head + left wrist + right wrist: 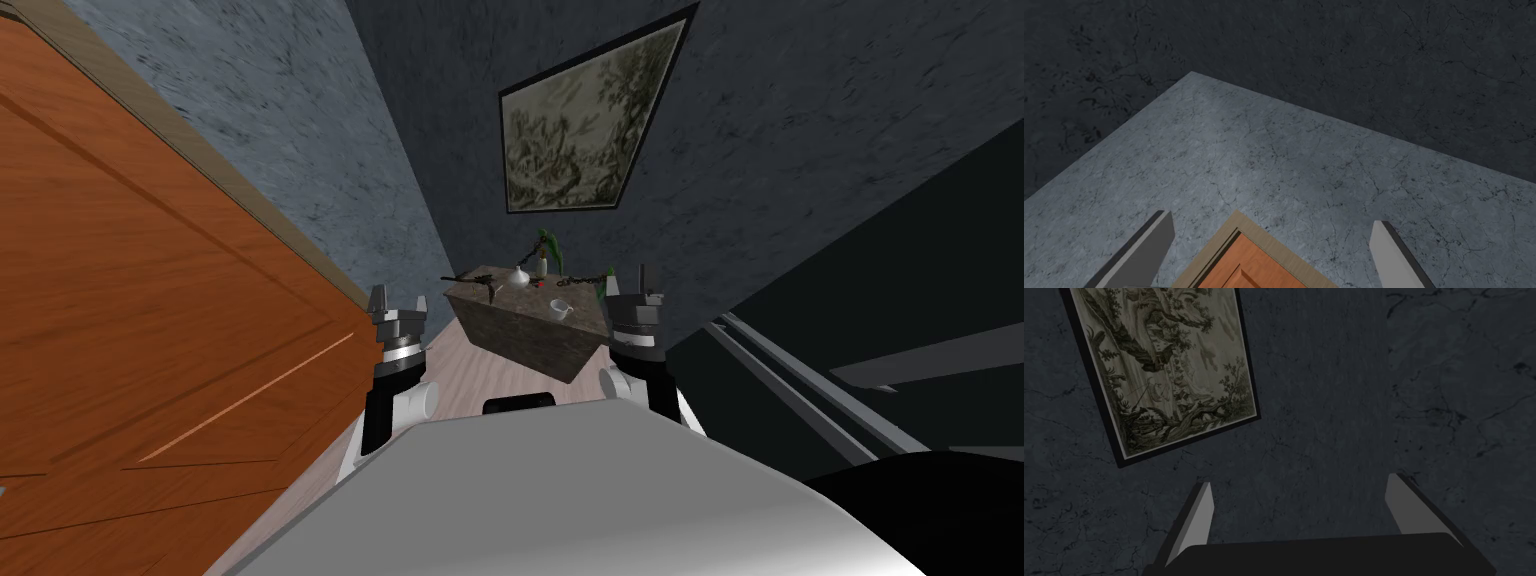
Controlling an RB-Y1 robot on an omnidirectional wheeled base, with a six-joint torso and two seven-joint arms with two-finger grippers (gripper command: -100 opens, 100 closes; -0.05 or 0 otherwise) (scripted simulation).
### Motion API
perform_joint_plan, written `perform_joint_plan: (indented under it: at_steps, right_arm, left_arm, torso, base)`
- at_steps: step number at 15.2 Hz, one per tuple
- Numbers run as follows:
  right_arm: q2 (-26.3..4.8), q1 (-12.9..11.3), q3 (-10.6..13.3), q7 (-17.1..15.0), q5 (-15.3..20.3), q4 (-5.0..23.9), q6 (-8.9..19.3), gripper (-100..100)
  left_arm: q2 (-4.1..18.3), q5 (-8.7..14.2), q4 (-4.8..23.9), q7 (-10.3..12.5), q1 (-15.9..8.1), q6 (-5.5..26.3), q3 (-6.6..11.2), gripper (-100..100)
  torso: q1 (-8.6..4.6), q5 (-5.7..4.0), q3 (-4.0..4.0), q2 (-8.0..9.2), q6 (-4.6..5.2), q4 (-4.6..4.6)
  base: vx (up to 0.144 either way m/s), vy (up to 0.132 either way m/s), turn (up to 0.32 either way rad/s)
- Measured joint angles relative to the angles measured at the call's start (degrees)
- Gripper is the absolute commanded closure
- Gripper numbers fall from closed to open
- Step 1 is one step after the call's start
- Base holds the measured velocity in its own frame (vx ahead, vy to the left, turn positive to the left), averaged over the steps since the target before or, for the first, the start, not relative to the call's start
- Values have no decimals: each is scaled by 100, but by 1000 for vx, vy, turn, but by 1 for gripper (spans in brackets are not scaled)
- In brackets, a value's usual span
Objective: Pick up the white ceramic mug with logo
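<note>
A small white mug stands on top of a dark stone-patterned block table straight ahead in the head view, near the table's right end. My left gripper is raised left of the table, open, with nothing between its fingers. Right of the table my right gripper is also raised and open, empty, its fingers pointing at the wall. Both grippers are short of the mug and apart from it.
On the table also stand a white round vase, a bottle with green leaves and dark small items. A large orange wooden door lies close on my left. A framed picture hangs on the dark wall behind. A pale floor strip leads to the table.
</note>
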Motion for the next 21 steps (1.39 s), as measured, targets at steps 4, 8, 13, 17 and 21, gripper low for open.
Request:
perform_joint_plan:
  at_steps: [4, 8, 13, 17, 21]
  right_arm:
    - [-412, -54, -74, -144, -53, 72, 206, -100]
    - [-787, -166, -160, -376, -119, 144, 633, -100]
    - [-1125, -311, -326, -719, -235, 295, 1154, -100]
    - [-1332, -413, -446, -962, -323, 406, 1530, -100]
    - [-1497, -552, -553, -1224, -401, 533, 1956, -100]
  left_arm:
    - [0, 0, 0, 0, 0, 0, 0, 0]
    - [0, 0, 0, 0, 0, 0, 0, 0]
    - [0, 0, 0, 0, 0, 0, 0, 0]
    - [0, 0, 0, 0, 0, 0, 0, 0]
    - [0, 0, 0, 0, 1, 0, 0, 0]
  torso:
    - [8, 2, -5, -9, 0, -2]
    - [17, 4, -10, -17, -1, -4]
    - [17, 4, -10, -16, 0, -4]
    - [14, 3, -10, -17, 0, -4]
    - [19, 4, -12, -21, -1, -5]
  base:
    - [24, 28, -3]
    - [38, 46, -3]
    - [36, 45, -3]
    - [35, 38, -3]
    - [38, 43, -2]
